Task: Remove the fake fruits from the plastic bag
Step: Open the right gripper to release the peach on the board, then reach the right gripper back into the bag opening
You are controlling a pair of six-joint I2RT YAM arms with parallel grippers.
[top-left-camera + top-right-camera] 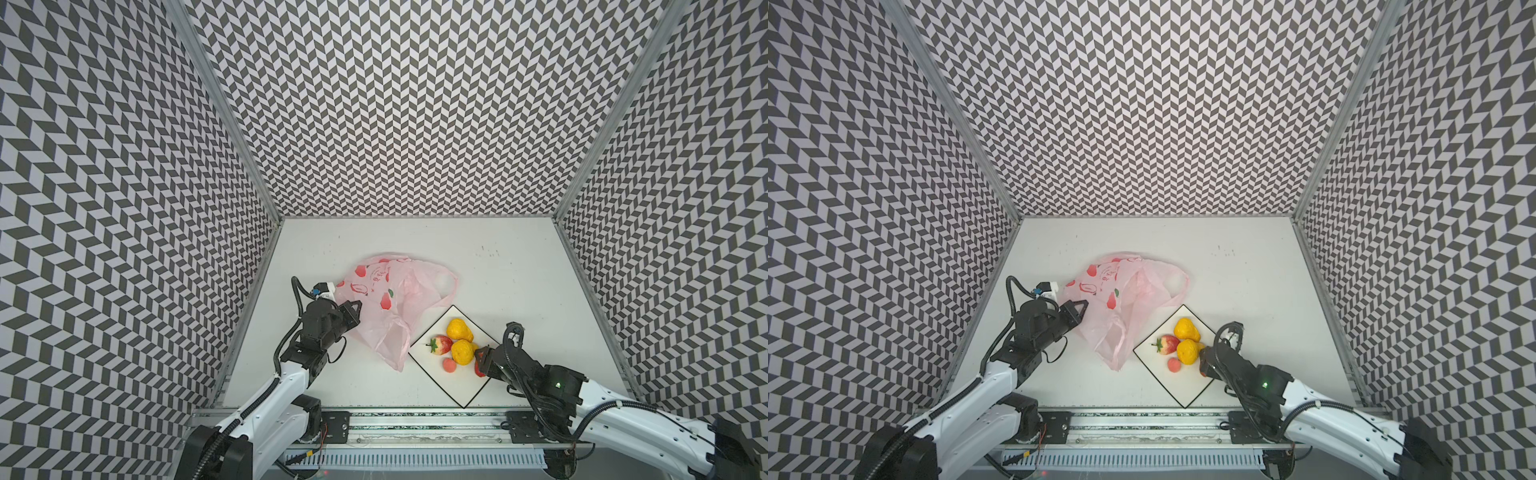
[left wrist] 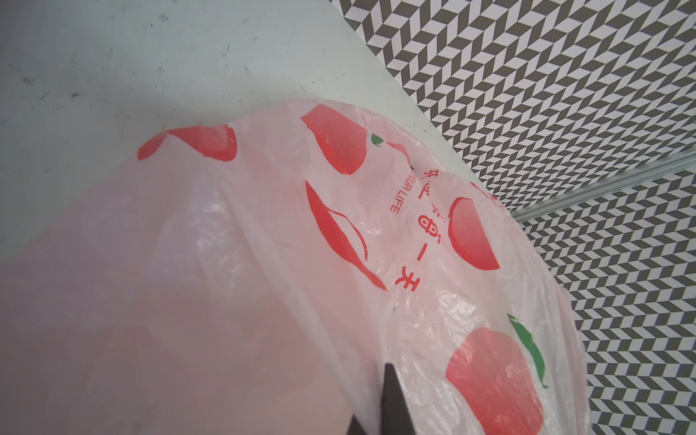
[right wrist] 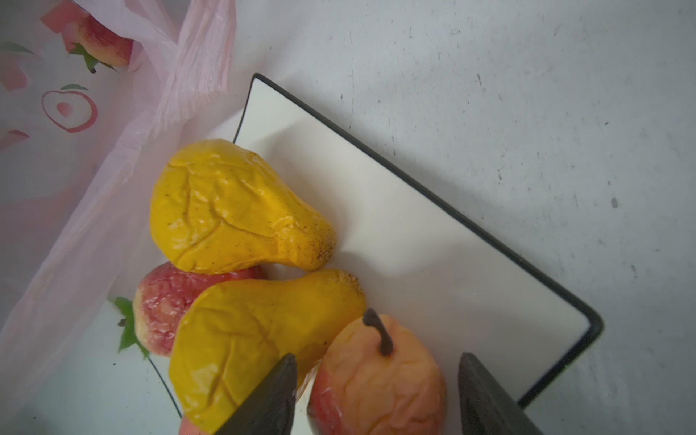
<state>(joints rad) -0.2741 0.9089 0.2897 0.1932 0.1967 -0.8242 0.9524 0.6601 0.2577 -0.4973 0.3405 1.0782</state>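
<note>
The plastic bag (image 1: 390, 299) is seen crumpled on the white bench (image 1: 519, 270), left of centre. It is thin, translucent and pale pink, printed with flat red fruits and red lettering. Its long axis is run from the far left toward the near edge, with one loop handle (image 1: 446, 282) thrown out to the right. A fold at its left side is pinched by the left gripper (image 1: 356, 309), jaws pressed together on the film. Just right of the bag, a square white black-rimmed plate (image 1: 453, 386) is set corner-on, and five glossy fruits are gathered on it. A bumpy yellow pear (image 1: 459, 329) and a second yellow pear (image 1: 463, 351) are laid side by side, narrow necks pointed rightward. A strawberry (image 1: 441, 345) is laid left of them, leafy cap to the left and tip toward the pears. A tiny pink peach (image 1: 449, 365) is parked nearest the front. The right gripper (image 3: 377, 357) is held over a red stemmed fruit (image 3: 376, 388), jaws spread to either side with a gap showing at each flank. Its dark stem is pointed toward the nearer pear's neck. A second strawberry (image 3: 98, 41) is glimpsed through the bag's film in the right wrist view.
</note>
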